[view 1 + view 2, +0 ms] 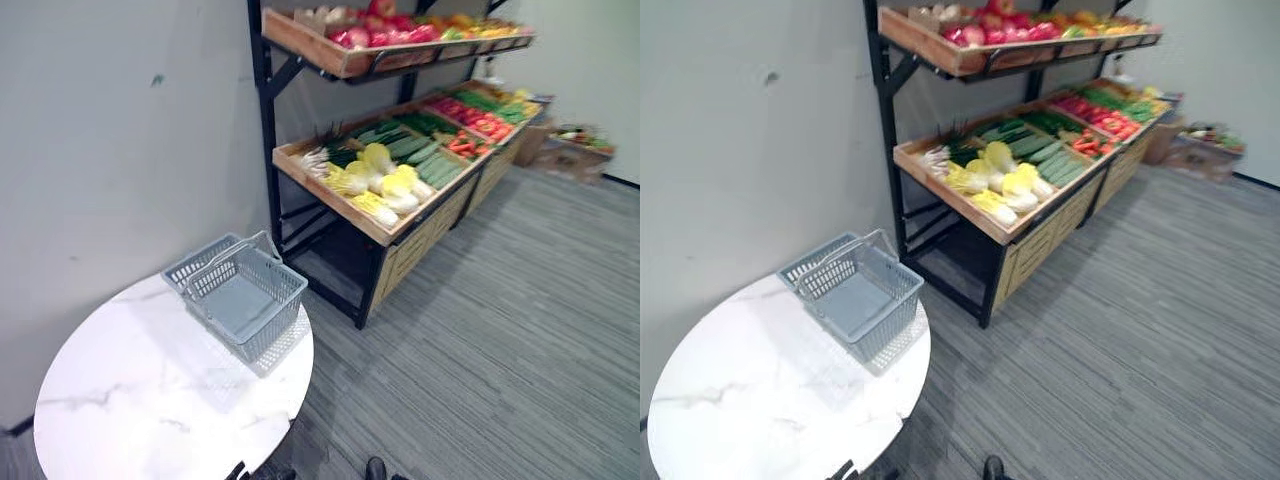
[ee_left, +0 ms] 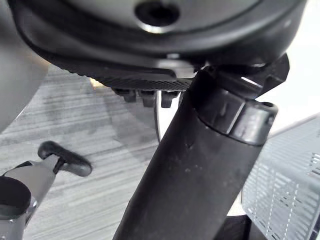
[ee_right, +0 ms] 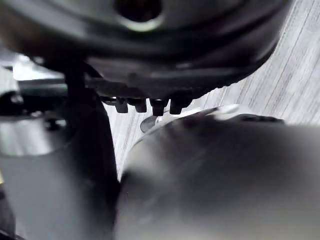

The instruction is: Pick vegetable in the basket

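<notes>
1. Vegetables, among them what look like Chinese cabbages (image 1: pixel 385 185) and cucumbers (image 1: pixel 428 155), are laid in the wooden trays (image 1: pixel 330 195) of a black rack (image 1: pixel 268 150).
2. A grey mesh basket (image 1: pixel 275 325) is set on the round white marble table (image 1: pixel 130 400), near its edge towards the rack.
3. Dark fingertips of the left hand (image 2: pixel 142 82) and right hand (image 3: pixel 150 85) are glimpsed in the wrist views. Whether they are spread or curled cannot be told.

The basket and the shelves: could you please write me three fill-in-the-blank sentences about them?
1. The grey basket on the white table is ____.
2. The yellow cabbages lie on the ____ wooden shelf.
3. The table's top is ____ in shape.
Missing words: empty; lower; round.
</notes>
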`<state>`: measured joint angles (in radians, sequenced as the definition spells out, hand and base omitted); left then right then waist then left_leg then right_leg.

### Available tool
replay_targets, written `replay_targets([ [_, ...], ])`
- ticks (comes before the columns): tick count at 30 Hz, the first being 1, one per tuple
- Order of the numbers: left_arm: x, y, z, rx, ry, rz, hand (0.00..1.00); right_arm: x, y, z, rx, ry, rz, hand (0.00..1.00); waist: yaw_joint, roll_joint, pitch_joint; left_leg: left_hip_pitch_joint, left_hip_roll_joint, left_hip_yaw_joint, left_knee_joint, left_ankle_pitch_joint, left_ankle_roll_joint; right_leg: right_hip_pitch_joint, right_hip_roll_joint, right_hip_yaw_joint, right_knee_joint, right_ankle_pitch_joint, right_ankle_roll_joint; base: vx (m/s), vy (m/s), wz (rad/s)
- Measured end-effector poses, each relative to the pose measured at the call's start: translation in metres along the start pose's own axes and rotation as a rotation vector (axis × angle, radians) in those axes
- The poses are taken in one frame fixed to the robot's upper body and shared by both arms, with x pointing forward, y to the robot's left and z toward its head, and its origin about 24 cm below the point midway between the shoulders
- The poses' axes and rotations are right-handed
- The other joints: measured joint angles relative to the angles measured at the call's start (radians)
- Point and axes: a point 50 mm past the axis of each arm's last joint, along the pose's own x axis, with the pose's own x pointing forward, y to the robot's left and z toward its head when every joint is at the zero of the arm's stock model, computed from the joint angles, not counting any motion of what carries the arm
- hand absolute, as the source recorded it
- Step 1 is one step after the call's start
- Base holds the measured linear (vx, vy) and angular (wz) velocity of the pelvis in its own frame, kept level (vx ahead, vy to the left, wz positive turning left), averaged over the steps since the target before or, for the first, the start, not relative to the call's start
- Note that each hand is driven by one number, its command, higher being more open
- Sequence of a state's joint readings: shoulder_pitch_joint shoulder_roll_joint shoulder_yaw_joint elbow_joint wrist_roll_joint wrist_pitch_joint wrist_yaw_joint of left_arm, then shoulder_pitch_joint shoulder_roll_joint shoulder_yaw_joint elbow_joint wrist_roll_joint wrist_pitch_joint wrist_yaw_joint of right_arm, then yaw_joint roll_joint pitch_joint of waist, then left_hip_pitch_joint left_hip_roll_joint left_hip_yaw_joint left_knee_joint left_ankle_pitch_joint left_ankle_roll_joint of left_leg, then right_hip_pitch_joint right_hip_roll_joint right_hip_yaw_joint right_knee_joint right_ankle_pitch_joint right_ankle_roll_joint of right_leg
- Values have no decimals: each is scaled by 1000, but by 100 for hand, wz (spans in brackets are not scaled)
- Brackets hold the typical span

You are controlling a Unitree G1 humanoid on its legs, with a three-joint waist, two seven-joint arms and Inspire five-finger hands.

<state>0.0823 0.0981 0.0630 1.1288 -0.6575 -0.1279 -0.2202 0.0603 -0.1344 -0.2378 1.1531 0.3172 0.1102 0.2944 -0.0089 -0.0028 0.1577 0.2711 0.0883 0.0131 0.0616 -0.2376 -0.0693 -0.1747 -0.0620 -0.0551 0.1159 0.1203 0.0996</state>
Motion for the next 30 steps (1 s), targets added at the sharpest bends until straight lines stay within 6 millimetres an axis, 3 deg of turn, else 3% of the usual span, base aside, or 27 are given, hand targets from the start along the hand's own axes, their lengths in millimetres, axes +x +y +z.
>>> replay_targets([
  [1,0,-2,-1,-4,1,-10,100,0,-2,1,1,-4,-4,100,0,5,3,1,10,-1,3,2,-4,3,7,-5,11,-13,-6,365,-313,69],
  [3,0,-8,-7,-16,10,-41,100,-1,-6,10,-10,-13,-28,100,2,42,10,12,65,-21,20,18,-38,52,38,-79,71,-83,-72,409,-329,76],
  [4,0,-8,-7,-16,9,-40,100,-1,-7,9,-11,-8,-32,100,2,42,10,21,77,-26,20,26,-51,71,41,-101,89,-103,-82,338,-275,99],
  [6,0,-7,-6,-18,4,-40,100,-1,-5,7,-74,19,-35,100,3,35,-4,32,108,-23,31,54,-55,99,50,-120,145,-159,-96,303,-231,91],
  [8,-1,-6,-4,-12,-4,-44,100,1,-2,8,-114,24,-25,100,7,20,-13,3,118,-20,63,67,-58,112,48,-147,137,-177,-100,226,-216,79],
  [9,0,-4,2,0,-19,-42,100,3,4,8,-110,32,-21,100,8,-2,-17,-85,123,8,175,75,-63,140,29,-209,97,-185,-107,138,-199,88],
  [10,0,-3,4,5,-24,-40,100,3,4,5,-96,37,-24,100,8,-8,-17,-108,126,32,202,86,-60,157,21,-231,80,-185,-107,133,-222,142],
  [12,-1,-1,6,14,-34,-35,100,1,1,-5,-56,56,-43,100,7,-12,-21,-136,136,162,213,115,-57,207,-4,-318,29,-185,-106,48,-103,138],
  [13,0,-6,3,16,-26,-48,100,-2,-7,-9,-33,62,-76,100,6,2,-25,-153,153,341,214,110,-49,225,-14,-389,15,-185,-107,8,3,141],
  [14,1,-8,2,21,-21,-56,100,-2,-9,-8,-24,60,-93,100,6,11,-26,-155,155,432,192,115,-43,230,-23,-422,16,-187,-104,-1,47,135],
  [16,0,-10,-2,51,-2,-70,100,-3,-11,-6,13,44,-100,100,1,20,-33,-142,131,518,102,131,-16,231,-33,-449,20,-193,-94,5,118,106],
  [18,1,-10,-2,65,1,-71,100,-2,-9,-5,37,25,-102,100,6,22,-35,-115,100,490,-15,158,-41,230,-28,-451,12,-192,-83,3,137,66],
  [21,-2,-3,-3,69,15,-51,100,0,-3,-8,42,16,-97,100,0,1,-39,-100,60,467,-96,197,-30,225,-50,-456,13,-180,-66,-30,108,18],
  [23,-2,-1,-3,71,19,-44,100,-1,-4,-10,41,11,-96,100,-2,0,-39,-100,46,456,-113,202,-22,214,-66,-451,37,-180,-64,-11,112,26],
  [25,-2,0,-3,71,22,-39,100,-2,-6,-11,38,1,-103,100,-7,6,-36,-103,28,413,-138,205,-1,169,-114,-430,153,-193,-45,-3,162,49],
  [28,-4,6,-4,76,34,-18,100,-3,-7,-6,70,-44,-108,100,-34,-3,-26,-95,-6,290,-140,207,27,54,-207,-276,489,-185,-49,-11,136,101],
  [30,-5,12,-4,75,44,9,100,-2,-4,-7,63,-39,-107,100,-38,-4,-29,-96,6,240,-121,201,33,53,-181,-191,417,-250,-29,19,-42,98],
])
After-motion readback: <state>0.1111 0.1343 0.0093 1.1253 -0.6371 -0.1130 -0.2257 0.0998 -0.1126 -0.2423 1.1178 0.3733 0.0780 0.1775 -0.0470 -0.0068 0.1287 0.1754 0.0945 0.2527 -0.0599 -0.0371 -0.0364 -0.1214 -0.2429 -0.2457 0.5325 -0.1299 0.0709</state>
